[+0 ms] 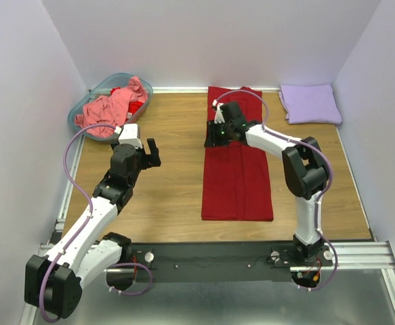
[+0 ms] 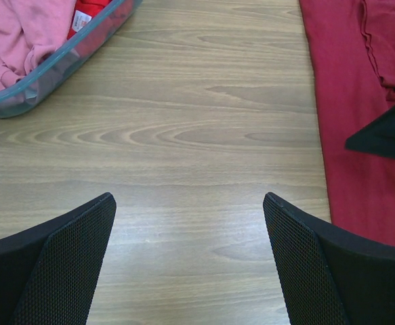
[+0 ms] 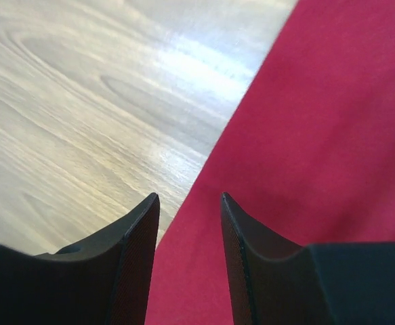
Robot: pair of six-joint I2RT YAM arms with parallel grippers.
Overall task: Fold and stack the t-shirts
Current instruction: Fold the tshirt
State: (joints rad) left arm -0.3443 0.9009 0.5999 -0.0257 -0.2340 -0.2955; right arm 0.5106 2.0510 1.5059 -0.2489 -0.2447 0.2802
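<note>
The dark red t-shirt lies flat as a long folded strip in the middle of the table. My right gripper is low over its left edge, about halfway along. In the right wrist view the gripper is open by a narrow gap, with the red cloth flat beneath it and nothing held. My left gripper is wide open and empty over bare wood, left of the red shirt. The lavender t-shirt lies folded at the back right. The salmon-pink t-shirt is crumpled in the basket.
The translucent teal basket stands at the back left, also in the left wrist view; a brighter red cloth with a white tag lies in it beside the pink shirt. White walls close three sides.
</note>
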